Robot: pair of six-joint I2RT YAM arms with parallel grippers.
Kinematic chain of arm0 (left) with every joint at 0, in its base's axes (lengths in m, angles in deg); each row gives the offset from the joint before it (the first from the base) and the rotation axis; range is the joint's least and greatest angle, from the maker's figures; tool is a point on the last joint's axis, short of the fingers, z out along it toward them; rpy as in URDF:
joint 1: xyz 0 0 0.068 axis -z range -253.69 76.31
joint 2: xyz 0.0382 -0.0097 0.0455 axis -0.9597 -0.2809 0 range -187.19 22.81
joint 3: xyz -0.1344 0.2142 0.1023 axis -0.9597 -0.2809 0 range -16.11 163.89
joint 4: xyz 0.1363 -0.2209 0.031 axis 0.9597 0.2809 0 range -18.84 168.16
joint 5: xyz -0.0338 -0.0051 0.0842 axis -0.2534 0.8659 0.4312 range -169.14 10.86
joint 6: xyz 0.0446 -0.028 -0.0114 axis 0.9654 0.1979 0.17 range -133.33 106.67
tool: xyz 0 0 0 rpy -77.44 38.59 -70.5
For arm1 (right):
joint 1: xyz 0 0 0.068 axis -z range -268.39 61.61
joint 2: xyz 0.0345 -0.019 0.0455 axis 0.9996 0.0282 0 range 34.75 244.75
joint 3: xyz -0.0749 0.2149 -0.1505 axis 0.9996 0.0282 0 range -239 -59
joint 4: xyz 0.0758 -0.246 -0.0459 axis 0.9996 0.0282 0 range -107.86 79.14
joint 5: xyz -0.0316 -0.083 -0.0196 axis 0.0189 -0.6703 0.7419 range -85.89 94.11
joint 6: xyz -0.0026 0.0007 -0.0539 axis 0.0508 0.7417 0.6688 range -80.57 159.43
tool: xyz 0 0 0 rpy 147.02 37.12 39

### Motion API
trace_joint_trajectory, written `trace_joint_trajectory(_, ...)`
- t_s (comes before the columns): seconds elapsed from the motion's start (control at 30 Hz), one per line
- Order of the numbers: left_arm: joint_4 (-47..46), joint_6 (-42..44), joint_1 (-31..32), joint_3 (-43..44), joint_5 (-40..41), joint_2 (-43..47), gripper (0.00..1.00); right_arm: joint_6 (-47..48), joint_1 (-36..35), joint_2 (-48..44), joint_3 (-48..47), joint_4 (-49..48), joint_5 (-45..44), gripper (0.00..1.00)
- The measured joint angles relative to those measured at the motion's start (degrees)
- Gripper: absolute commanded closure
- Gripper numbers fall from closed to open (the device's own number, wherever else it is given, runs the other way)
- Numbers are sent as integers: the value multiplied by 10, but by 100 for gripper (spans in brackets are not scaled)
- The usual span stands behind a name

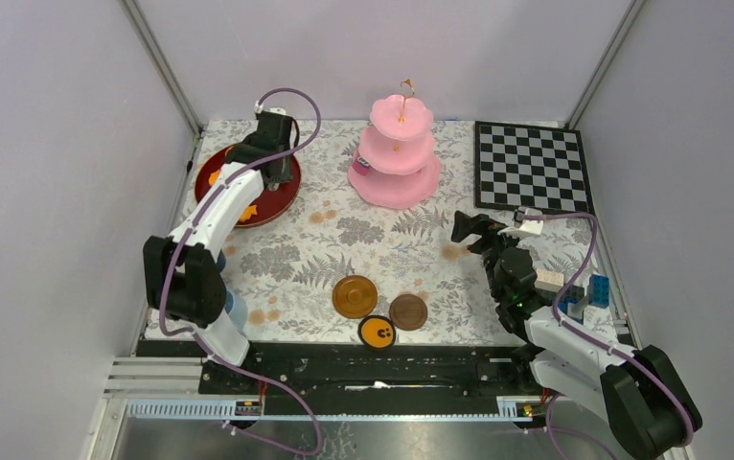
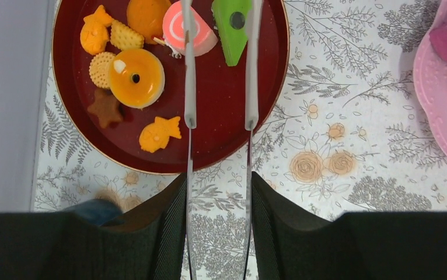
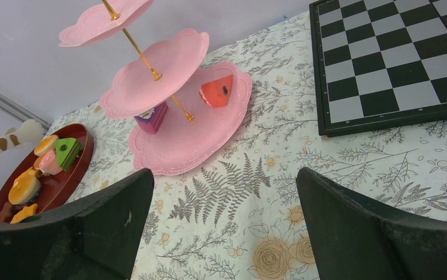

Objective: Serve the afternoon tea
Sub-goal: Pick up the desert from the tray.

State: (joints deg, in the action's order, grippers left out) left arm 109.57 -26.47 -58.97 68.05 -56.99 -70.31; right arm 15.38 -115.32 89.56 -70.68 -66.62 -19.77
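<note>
While the left gripper [image 1: 272, 158] hangs over the dark red tray [image 2: 221, 149] at the far left corner, its thin fingers stand a modest gap apart, gripping nothing, with a pink roll [image 2: 174, 32] and a green wedge [image 2: 228, 41] beneath them. Right gripper [image 3: 224, 181], jaws spread wide and empty, hovers right of the table's middle, facing the pink cake stand [image 3: 174, 146] at the far edge's middle, whose bottom tier bears a purple pastry [image 3: 151, 116] and an orange wedge [image 3: 218, 90]. Two brown saucers [image 1: 355, 296] lie by the near edge.
</note>
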Motion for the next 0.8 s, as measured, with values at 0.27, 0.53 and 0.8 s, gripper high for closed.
trace_joint_trajectory(0.27, 24, 29, 20, 45, 31, -70, 57, 0, 0, 0, 0, 0, 0, 0)
trace_joint_trajectory(0.53, 25, 43, 26, 82, 43, -125, 56, -1, 0, 0, 0, 0, 0, 0)
trace_joint_trajectory(0.8, 23, 43, 26, 82, 56, -136, 55, 0, 0, 0, 0, 0, 0, 0)
